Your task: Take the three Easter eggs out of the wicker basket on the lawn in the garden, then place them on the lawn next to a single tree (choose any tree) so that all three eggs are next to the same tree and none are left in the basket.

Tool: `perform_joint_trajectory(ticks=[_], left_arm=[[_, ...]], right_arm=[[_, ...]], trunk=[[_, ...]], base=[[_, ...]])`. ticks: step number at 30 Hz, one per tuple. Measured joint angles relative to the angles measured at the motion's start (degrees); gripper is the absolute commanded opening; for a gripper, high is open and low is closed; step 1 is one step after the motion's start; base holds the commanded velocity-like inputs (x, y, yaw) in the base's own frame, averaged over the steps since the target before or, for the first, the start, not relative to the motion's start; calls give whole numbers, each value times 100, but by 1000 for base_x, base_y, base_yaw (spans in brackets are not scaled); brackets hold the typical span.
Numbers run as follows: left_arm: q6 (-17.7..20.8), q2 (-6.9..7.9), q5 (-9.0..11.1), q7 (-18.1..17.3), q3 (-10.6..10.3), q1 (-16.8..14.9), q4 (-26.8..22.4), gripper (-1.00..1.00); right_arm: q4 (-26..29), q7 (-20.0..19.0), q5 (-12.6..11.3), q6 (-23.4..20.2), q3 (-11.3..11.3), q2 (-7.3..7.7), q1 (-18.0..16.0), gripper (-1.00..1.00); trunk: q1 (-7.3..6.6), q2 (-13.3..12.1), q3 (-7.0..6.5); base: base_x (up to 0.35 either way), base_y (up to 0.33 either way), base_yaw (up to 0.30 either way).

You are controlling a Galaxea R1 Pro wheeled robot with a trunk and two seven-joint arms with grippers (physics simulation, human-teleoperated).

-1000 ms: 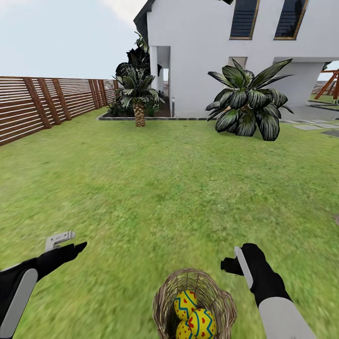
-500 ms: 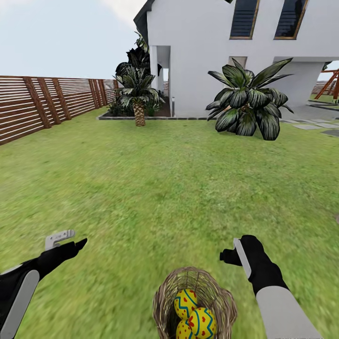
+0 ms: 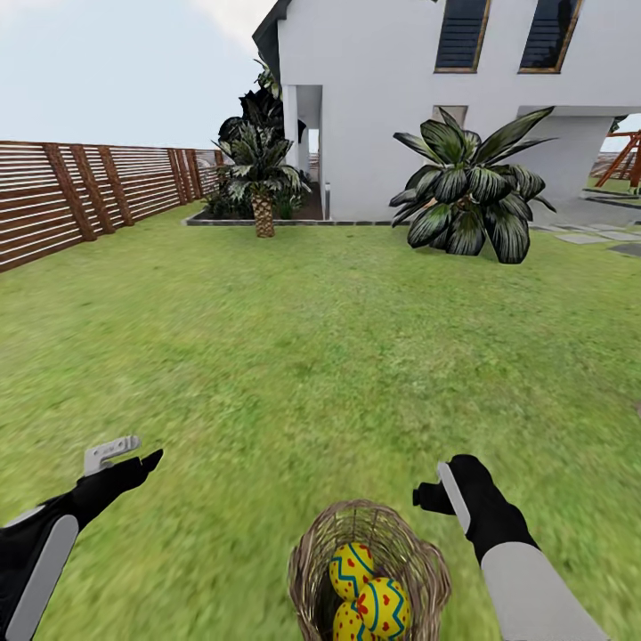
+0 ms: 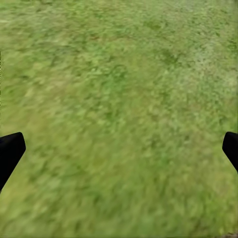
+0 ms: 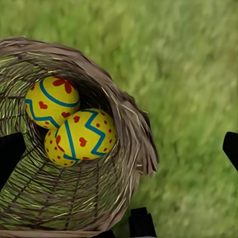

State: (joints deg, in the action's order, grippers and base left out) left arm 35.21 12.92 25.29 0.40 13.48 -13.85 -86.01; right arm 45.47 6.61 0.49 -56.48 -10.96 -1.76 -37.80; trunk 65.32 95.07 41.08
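Observation:
The brown wicker basket stands on the lawn at the near edge of the head view, with three yellow Easter eggs in it. My right gripper hovers just right of the basket's rim, open and holding nothing. Its wrist view looks down into the basket at the eggs, with the third egg partly covered by them. My left gripper hangs open over bare grass, well left of the basket. A palm tree is in view, before the house.
A short palm with a scaly trunk and a broad-leaved bush stand before the white house. A brown slatted fence runs along the left. Grey stepping stones lie at far right. Open grass stretches ahead.
My right gripper has edged slightly left toward the basket. The left arm, the basket and the eggs have not moved.

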Motion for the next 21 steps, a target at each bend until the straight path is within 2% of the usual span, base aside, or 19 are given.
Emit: perform_joint_trajectory(ticks=[21], left_arm=[[-388,-8,-11,0,0,2,179,100]], right_arm=[[-245,-1,-50,300,-16,4,-187,100]], trunk=[[461,842,377]], base=[[0,0,0]])
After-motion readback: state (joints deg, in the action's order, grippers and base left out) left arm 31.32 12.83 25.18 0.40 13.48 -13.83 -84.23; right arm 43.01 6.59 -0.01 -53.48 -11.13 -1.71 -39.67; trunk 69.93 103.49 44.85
